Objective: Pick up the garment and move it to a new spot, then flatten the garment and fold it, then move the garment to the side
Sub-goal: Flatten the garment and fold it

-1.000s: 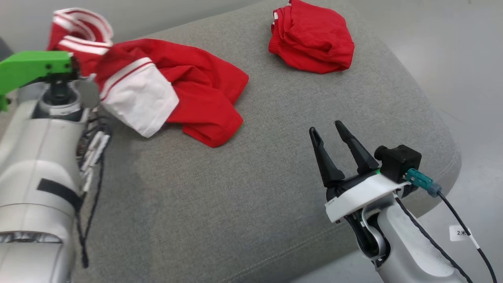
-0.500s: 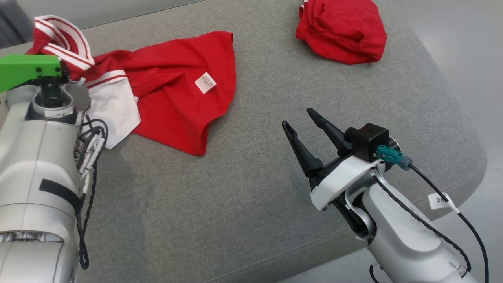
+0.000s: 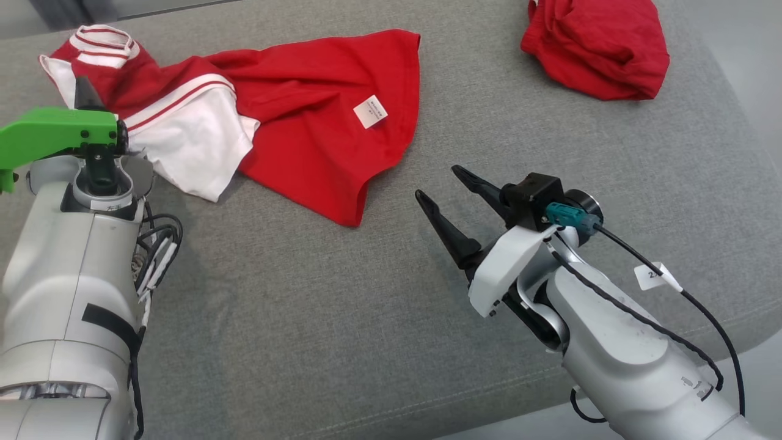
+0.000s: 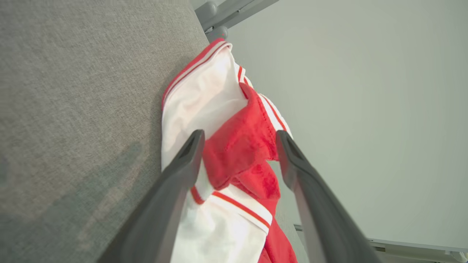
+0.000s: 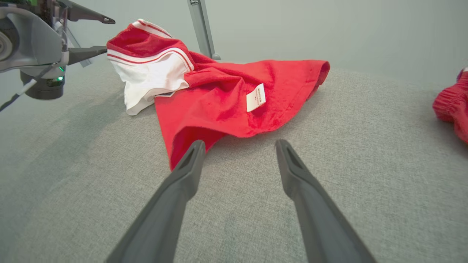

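Left gripper [image 4: 239, 135] first: its two dark fingers stand wide apart with the shirt's collar end lying loose between them. Nothing is pinched, so I'd say it's a release at the new spot. It hangs right over the upper-left end of the cloth.

Next along is the red cotton T-shirt with white sleeves and red-striped trim [image 3: 305, 122]. It's lying on the grey woven cushion [image 3: 366, 305], toward the far left. The sleeve and collar are still bunched up, but the red body fans out to the right with a small white care label [image 3: 370, 112] facing up. My guess is it's laid out that way so flattening can start from the hem.

The right gripper [image 3: 437, 182] sits near the hem corner but not touching it. Its jaws are spread wide and empty, and it points at the cloth, so it looks ready to grab that edge.

Far right, a crumpled all-red bundle of cloth [image 3: 599, 49] sits well apart at the top corner, out of the way.

Compared with a second ago, the left jaws were clamped on the collar, which was held up, and the body was heaped with no label showing. Now the grip is let go and the shirt lies lower and more spread out. The whole head view also slid sideways, which is the camera turning, so the bundle didn't actually move. The right jaws were just as wide then.
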You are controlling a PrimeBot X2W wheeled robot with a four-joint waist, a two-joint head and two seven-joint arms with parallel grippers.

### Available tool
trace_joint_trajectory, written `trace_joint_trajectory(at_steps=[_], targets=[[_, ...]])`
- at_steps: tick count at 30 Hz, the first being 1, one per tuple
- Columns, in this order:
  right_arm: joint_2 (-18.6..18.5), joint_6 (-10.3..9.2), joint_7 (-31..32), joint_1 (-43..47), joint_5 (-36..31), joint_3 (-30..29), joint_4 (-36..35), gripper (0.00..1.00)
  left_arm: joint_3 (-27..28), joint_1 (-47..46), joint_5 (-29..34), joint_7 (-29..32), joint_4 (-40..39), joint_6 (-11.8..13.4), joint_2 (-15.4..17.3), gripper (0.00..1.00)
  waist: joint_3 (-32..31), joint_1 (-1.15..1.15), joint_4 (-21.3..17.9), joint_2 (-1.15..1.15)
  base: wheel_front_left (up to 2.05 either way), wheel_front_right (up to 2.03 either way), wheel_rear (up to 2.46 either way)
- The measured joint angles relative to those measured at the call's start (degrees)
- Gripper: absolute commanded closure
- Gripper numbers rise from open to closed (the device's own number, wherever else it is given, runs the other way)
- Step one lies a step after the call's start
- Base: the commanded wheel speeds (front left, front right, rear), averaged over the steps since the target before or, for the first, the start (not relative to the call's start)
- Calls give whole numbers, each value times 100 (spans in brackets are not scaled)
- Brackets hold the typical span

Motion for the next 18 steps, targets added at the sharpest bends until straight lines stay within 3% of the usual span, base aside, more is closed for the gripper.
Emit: trace_joint_trajectory(at_steps=[8, 18], targets=[[27, 35, 148, -187, -5, 259, 279, 0, -180, 387, 427, 0, -222, -241, -213, 0, 94, 0, 311, 0, 0, 0, 0], [88, 85, 156, -372, 19, 476, 470, 0, -446, 875, 779, 0, -371, -361, -309, 0, 205, 0, 433, 0, 0, 0, 0]])
